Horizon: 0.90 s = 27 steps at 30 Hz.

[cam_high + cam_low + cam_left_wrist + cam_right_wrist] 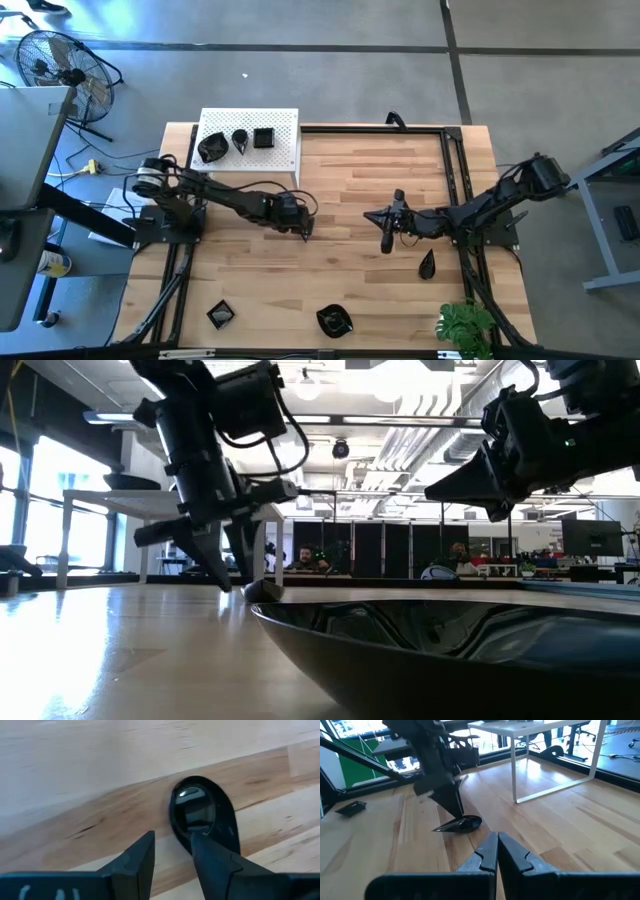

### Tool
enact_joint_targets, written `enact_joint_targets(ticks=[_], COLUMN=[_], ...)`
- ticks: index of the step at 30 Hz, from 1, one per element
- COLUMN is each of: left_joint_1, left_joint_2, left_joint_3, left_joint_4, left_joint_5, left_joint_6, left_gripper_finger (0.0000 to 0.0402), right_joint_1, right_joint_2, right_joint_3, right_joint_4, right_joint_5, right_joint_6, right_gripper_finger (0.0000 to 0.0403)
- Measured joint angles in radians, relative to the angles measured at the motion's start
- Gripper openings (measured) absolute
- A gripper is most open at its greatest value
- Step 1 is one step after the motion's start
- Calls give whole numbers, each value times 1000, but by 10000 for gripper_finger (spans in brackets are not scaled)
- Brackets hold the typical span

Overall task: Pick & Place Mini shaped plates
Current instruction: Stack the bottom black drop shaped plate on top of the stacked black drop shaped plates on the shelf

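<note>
While the right gripper waits closed mid-table, the left gripper angles down, fingers parted over a teardrop plate.

1. A robotics lab set inside an open-plan office: two dark robot arms are mounted on a butcher-block desk fitted with a black metal frame.
2. Bare grey concrete floor surrounds the desk, with a floor fan standing beside it.
3. Across the room, people sit at rows of workstations with monitors.
4. Exposed ducts and strip lights run along the ceiling; tall windows line one side.
</note>
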Motion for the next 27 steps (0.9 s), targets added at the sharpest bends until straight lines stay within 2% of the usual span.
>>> enact_joint_targets(ticks=[5,18,27], left_joint_1=[0,-1,-2], left_joint_2=[11,10,10], left_joint_3=[0,0,0], left_joint_4=[6,3,-5], left_joint_5=[22,21,13], left_joint_6=[0,36,57], left_gripper_finger=[118,32,2], right_joint_1=[0,0,0], right_joint_2=[0,0,0], right_joint_3=[0,0,1], right_joint_4=[9,13,15], right_joint_5=[0,-1,-1], right_joint_6=[-1,-9,-11], right_gripper_finger=[0,0,0])
